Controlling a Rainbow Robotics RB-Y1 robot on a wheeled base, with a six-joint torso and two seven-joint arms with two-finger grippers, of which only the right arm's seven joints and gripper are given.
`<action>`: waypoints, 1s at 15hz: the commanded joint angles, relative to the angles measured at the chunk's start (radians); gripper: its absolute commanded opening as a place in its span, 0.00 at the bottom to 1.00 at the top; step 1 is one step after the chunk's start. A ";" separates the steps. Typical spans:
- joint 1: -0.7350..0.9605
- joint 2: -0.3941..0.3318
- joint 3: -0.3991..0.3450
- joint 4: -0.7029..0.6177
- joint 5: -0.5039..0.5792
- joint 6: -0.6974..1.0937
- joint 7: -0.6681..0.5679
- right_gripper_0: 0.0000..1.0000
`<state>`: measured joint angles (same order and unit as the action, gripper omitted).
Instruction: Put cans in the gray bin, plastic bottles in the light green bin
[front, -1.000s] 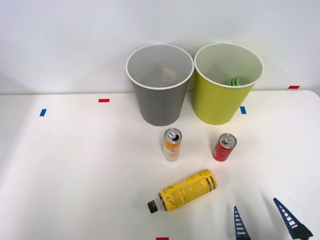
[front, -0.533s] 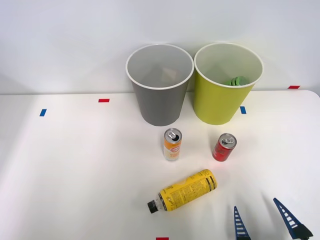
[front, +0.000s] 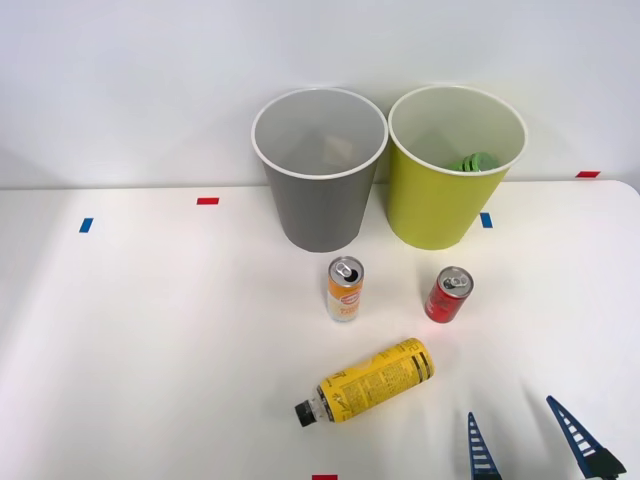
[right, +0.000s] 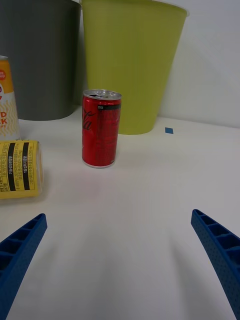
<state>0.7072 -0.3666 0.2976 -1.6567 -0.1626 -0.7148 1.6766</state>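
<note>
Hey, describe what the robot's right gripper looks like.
The right gripper has two blue, ribbed fingers that taper to narrow pointed tips like slim wedges. The ribs run crosswise along each finger. No cables or markings are visible on them.

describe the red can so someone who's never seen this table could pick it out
Start at the light green bin at the back of the white table. Just in front of it stands the red can, upright, silver top up. It is shorter than the orange-and-white can to its left, and the yellow bottle lies on its side.

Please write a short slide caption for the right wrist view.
Open gripper facing upright red can before the light green bin.
</note>
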 joint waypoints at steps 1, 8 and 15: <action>0.000 0.000 0.000 0.000 0.000 0.000 0.000 1.00; 0.000 0.000 0.000 0.000 0.000 0.000 0.000 1.00; 0.000 0.000 0.000 0.000 0.000 0.000 0.000 1.00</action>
<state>0.7072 -0.3666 0.2976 -1.6567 -0.1626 -0.7148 1.6766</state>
